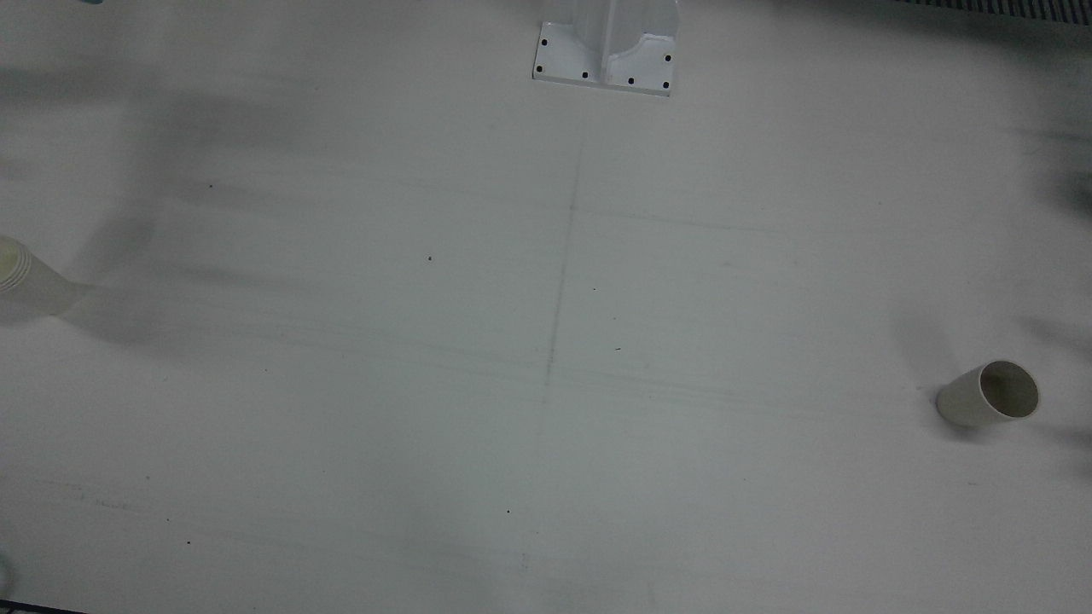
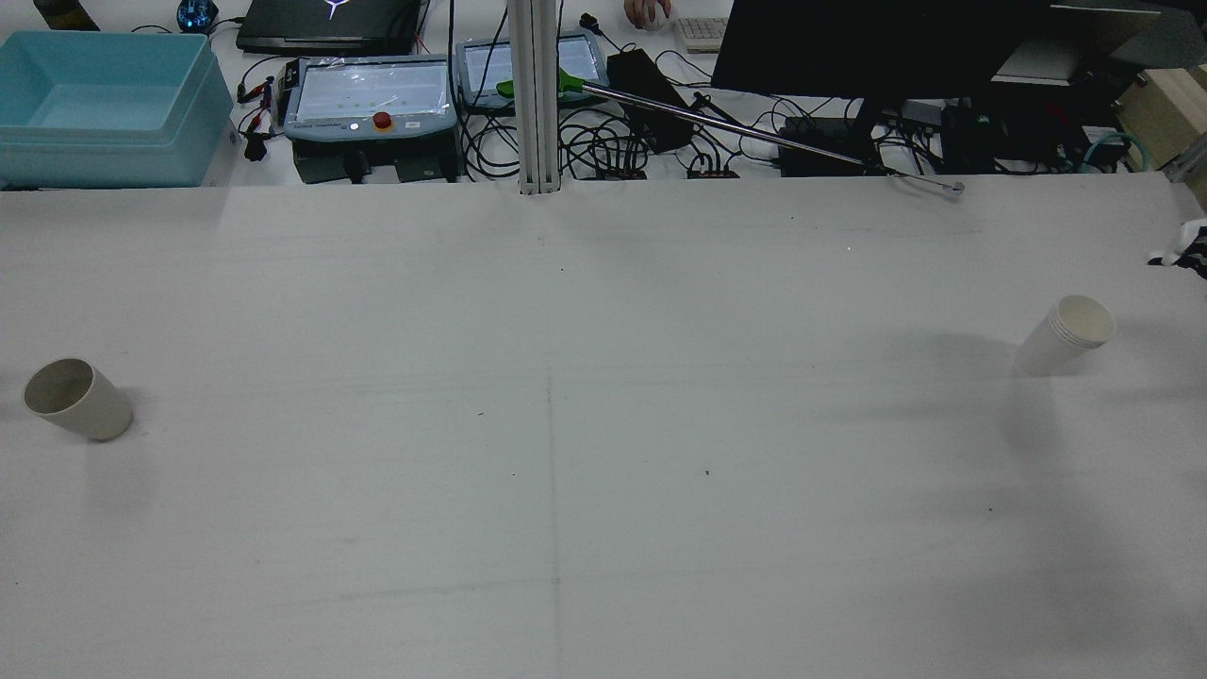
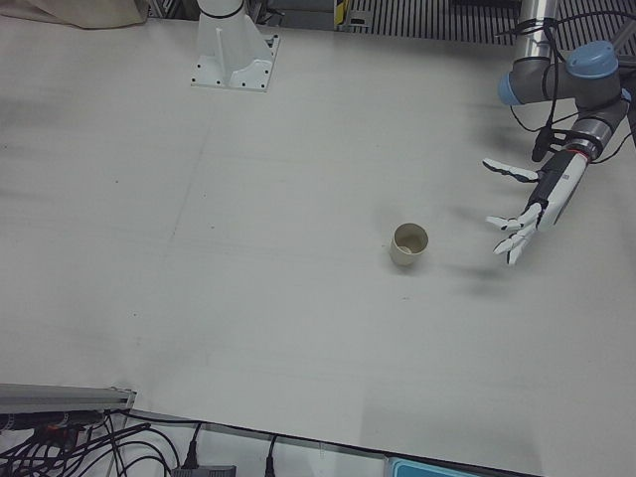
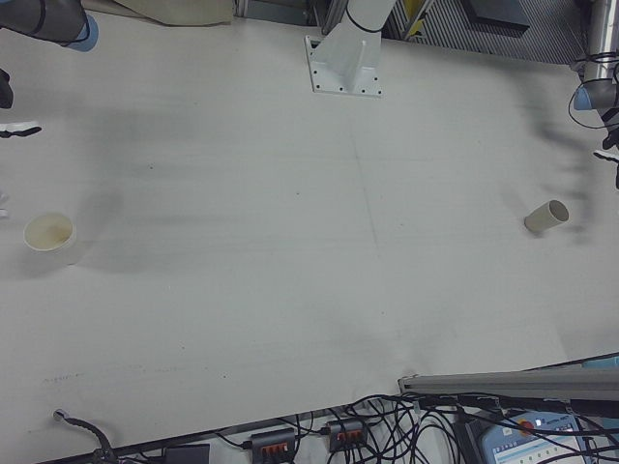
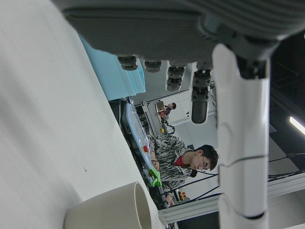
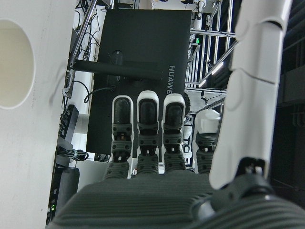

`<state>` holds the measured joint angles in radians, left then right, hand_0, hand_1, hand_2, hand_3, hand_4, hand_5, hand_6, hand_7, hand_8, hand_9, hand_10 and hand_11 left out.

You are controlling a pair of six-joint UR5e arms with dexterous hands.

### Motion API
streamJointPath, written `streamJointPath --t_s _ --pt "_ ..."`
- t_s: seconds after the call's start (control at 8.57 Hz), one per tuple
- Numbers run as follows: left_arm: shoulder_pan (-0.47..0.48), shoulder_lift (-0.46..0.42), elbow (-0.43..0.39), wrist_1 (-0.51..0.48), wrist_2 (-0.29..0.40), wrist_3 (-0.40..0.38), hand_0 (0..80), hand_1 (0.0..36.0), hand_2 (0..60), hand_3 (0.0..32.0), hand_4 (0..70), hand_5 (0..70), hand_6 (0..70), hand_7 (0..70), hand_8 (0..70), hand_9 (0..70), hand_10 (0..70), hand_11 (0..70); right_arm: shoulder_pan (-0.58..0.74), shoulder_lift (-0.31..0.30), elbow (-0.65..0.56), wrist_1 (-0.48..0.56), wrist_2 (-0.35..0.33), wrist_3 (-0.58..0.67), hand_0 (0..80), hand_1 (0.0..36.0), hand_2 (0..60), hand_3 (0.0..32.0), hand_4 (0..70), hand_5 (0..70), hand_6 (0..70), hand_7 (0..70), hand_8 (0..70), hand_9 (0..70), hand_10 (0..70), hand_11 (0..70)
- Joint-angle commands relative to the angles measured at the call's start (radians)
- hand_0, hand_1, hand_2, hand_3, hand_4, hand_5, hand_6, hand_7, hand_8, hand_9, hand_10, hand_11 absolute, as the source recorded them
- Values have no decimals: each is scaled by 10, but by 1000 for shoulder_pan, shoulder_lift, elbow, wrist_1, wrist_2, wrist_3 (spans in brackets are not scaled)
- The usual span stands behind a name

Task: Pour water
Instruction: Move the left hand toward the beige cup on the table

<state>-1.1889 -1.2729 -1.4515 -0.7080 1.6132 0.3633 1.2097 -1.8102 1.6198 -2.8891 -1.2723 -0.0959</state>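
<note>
- Front view: no arm and no hand is seen here. The white table [image 1: 546, 384] carries a grey cup [image 1: 990, 395] at about four o'clock, standing with its mouth open to the camera. A stack of paper cups [image 1: 21, 277] is at the nine o'clock edge, cut by the frame. A white pedestal [image 1: 607, 51] stands at twelve o'clock.
- Rear view: the grey cup [image 2: 75, 399] is at nine o'clock and the stack of paper cups [image 2: 1070, 333] at three o'clock, well apart, with bare table between them. Of the right hand [image 2: 1186, 250] only a small part shows at the right edge. Behind the table are a blue bin [image 2: 108, 108], two teach pendants [image 2: 368, 94], a dark monitor [image 2: 877, 47] and many cables.
- Left-front view: the left hand [image 3: 522, 214] hangs over the table at three o'clock, fingers spread wide and holding nothing. The grey cup [image 3: 408, 244] stands near it, apart, and nothing stands between them.
- Right-front view: the stack of paper cups [image 4: 50, 235] is at nine o'clock and the grey cup [image 4: 546, 216] at three o'clock. One white fingertip [image 4: 19, 129] of the right hand shows at the left edge, above the stack.
- Left hand view: a long white finger [image 5: 243, 138] is stretched straight; the grey cup [image 5: 112, 210] is at six o'clock. A person [image 5: 183, 160] sits behind the table.
- Right hand view: the fingers [image 6: 147, 129] are straight and side by side, empty. The mouth of the paper cups [image 6: 14, 69] is at nine o'clock, not touched.
</note>
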Motion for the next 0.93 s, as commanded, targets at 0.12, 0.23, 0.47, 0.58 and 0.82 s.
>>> streamJointPath --t_s 0.12,0.23,0.47,0.58,0.82 --pt "112 -91 6 80 -77 29 800 232 0 0 163 350 65 116 28 23 18 56 7 0 5 11 -4 -4 632 120 108 0 602 700 700 700 700 700 582 700" --pt "182 -114 10 94 -134 29 786 226 0 0 138 324 52 98 20 11 5 38 5 0 5 11 -5 -4 636 122 108 0 614 700 700 700 700 700 579 700" --pt "302 -121 10 102 -261 29 738 217 0 0 86 304 19 79 16 2 0 20 16 0 8 11 -7 -4 641 125 101 0 614 700 700 700 700 700 561 700" --pt "307 -132 14 119 -269 28 744 224 0 0 86 307 15 78 14 2 0 21 21 0 8 11 -7 -5 673 139 114 0 617 700 700 700 700 700 556 700" --pt "307 -192 49 145 -269 28 751 228 0 0 103 314 24 82 14 3 0 22 22 0 8 11 -7 -5 686 145 119 0 621 700 700 700 700 700 547 700"
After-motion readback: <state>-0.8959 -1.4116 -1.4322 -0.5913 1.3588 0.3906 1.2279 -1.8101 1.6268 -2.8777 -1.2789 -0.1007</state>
